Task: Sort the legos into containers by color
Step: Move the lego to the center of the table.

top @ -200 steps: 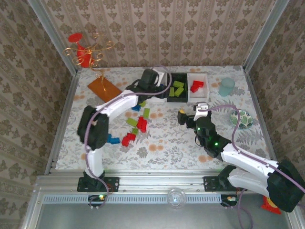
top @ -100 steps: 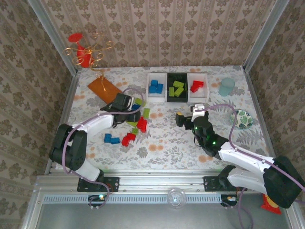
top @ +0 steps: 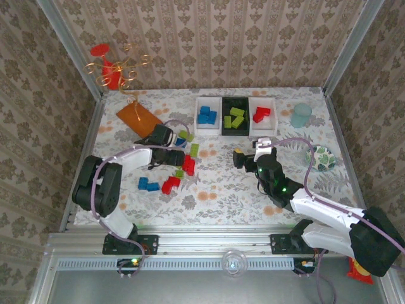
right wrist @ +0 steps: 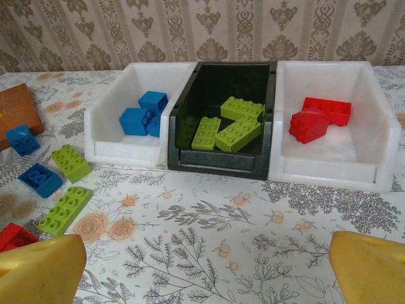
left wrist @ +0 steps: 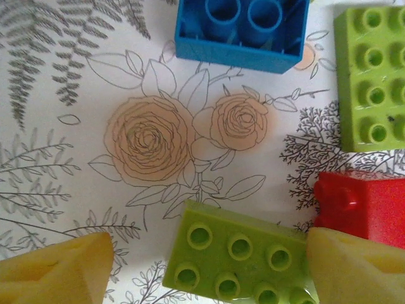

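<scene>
Legos [top: 188,166] partly sorted.
Blue in left white bin [right wrist: 120,149], green in black bin [right wrist: 218,163], red in right white bin [right wrist: 329,172]; others lie loose on the surface [top: 221,190].

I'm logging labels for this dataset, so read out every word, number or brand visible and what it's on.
No readable text in any view.
Studs of the nearest lime green brick: no legible mark.
The left white bin, black bin and right white bin: no labels.
</scene>
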`<state>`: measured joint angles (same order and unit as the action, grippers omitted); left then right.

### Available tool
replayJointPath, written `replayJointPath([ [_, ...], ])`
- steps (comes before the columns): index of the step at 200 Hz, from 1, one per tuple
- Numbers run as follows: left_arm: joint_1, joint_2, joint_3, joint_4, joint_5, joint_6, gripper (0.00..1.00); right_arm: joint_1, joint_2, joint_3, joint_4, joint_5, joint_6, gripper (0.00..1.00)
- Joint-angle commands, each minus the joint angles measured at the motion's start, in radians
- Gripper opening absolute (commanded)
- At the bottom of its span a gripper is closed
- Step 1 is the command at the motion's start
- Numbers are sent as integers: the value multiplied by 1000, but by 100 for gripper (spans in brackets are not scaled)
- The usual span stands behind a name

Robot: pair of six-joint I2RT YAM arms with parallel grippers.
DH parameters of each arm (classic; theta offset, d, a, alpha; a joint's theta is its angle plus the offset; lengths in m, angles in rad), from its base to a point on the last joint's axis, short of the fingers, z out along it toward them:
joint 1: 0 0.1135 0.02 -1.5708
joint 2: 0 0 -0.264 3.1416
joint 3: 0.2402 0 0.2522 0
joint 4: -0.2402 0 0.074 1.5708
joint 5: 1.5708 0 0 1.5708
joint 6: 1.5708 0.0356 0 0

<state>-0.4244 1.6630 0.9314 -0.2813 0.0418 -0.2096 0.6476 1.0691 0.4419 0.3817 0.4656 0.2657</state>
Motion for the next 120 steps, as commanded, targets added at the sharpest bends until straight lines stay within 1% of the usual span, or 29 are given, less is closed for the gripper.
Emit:
replayJointPath([
  [1, -12, 18, 35, -23, 22, 34, 83, 0, 5, 37, -12, 1, 12, 100],
  [70, -27, 27, 26, -10, 40, 57, 89, -2, 15, 40, -13, -2, 13, 100],
  [88, -27, 36, 30, -16, 49, 56, 92, -2, 18, 41, -12, -4, 13, 100],
  [120, -26, 47, 29, -49, 3, 31, 93, -2, 21, 43, -15, -4, 13, 100],
])
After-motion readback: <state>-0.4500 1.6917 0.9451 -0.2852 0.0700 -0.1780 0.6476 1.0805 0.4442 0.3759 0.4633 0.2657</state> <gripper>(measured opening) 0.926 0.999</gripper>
